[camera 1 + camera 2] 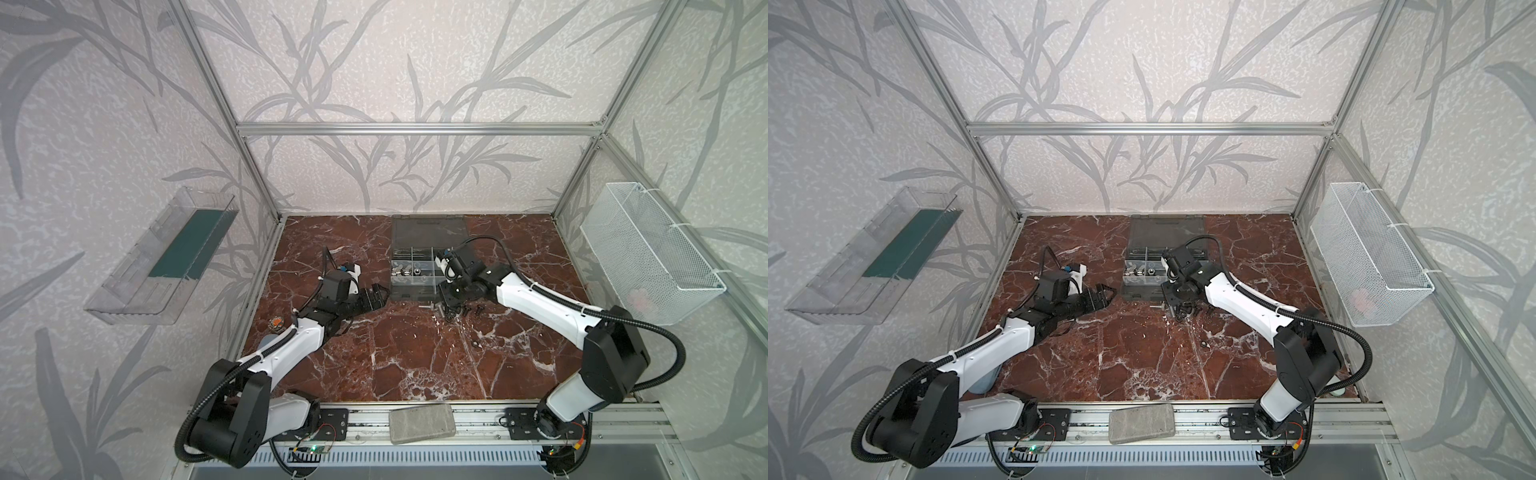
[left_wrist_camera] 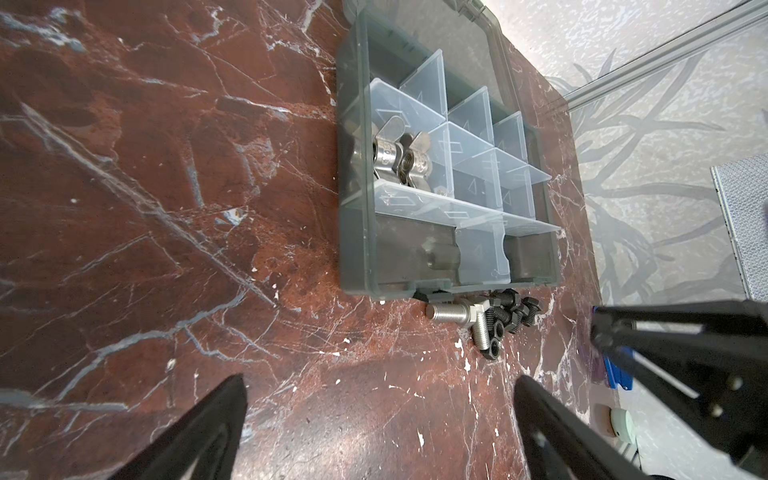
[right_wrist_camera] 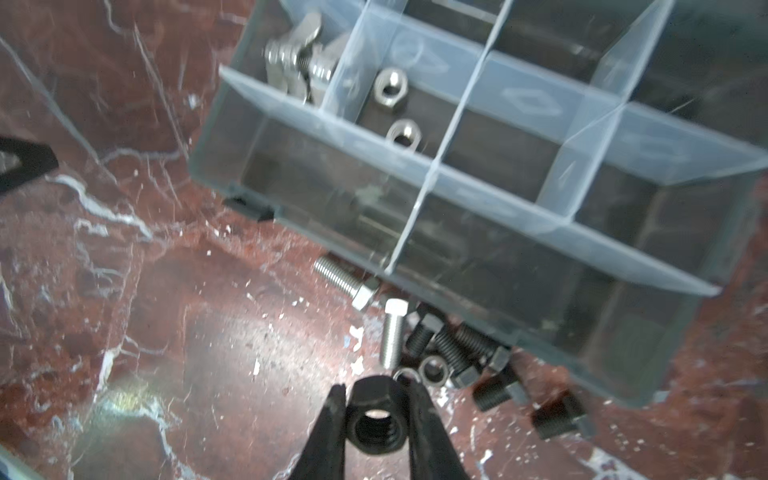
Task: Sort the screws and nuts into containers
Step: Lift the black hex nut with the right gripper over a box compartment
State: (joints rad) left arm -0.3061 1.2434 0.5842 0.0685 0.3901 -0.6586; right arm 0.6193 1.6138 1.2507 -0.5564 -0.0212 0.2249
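Black nut [image 3: 371,419] sits pinched in the right gripper [image 3: 374,389]; the left gripper [image 2: 380,379] hangs wide open. Winged nuts [image 3: 297,62] and 2 hex nuts [image 3: 390,89] occupy separate containers [image 3: 457,109], while screws [image 3: 390,336] lie piled beside the case [image 2: 357,249], unsorted.

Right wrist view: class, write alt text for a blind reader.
The right end effector grips a black nut. Beyond it, loose silver and black screws lie on the table beside the organizer case, whose cells hold wing nuts and silver hex nuts.

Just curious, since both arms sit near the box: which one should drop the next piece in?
Right. The right hand grips a black nut just beside the box; the left hand hangs open, empty.
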